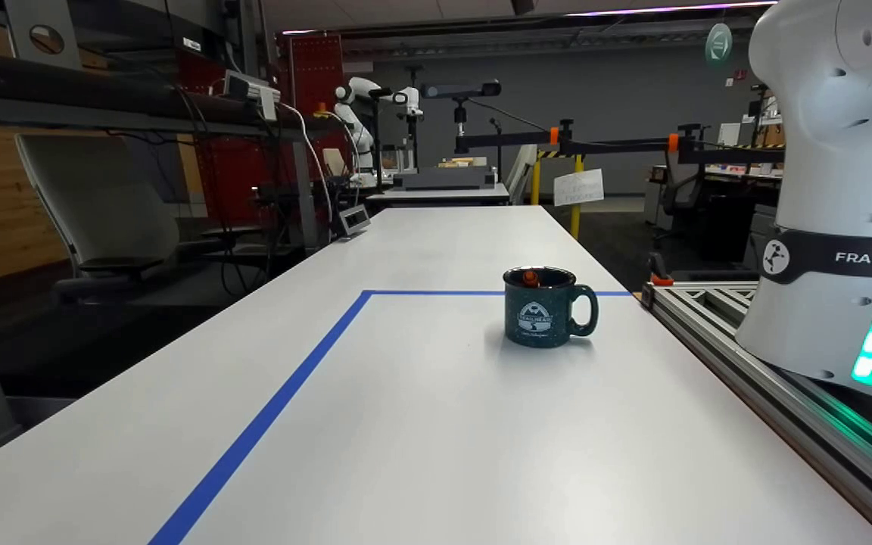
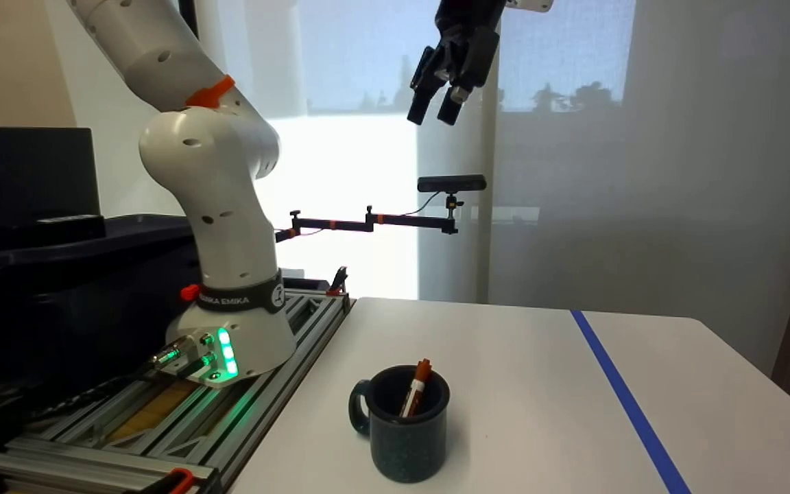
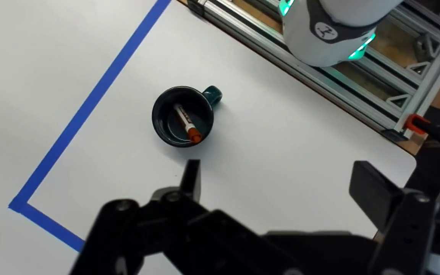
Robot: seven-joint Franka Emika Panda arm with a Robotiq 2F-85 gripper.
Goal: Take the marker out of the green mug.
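My hand (image 2: 432,118) hangs high above the bench (image 2: 518,391), fingers (image 3: 372,194) spread wide with nothing between them. The marker (image 2: 415,390) leans inside the mug (image 2: 409,453), which sits slightly above and left of the middle in the wrist view.

My worry is the rim (image 3: 154,114): the cap (image 3: 194,135) lies on it or just beside it, I can't tell which. If I come down off line, a finger could hit the rim and tip the mug; or I might pinch rim and marker together and lift both. Should I catch only the cap, it may pull off and leave the barrel (image 3: 183,115) behind.

From the wrist I read the marker's slant, upper left to lower right, but my height is hard to judge. In an exterior view that height is plain: I'm at the top of the frame, well above the cap (image 2: 423,370). The mug's pale mark (image 1: 534,316) shows only in an exterior view where I'm out of frame and the barrel is hidden.
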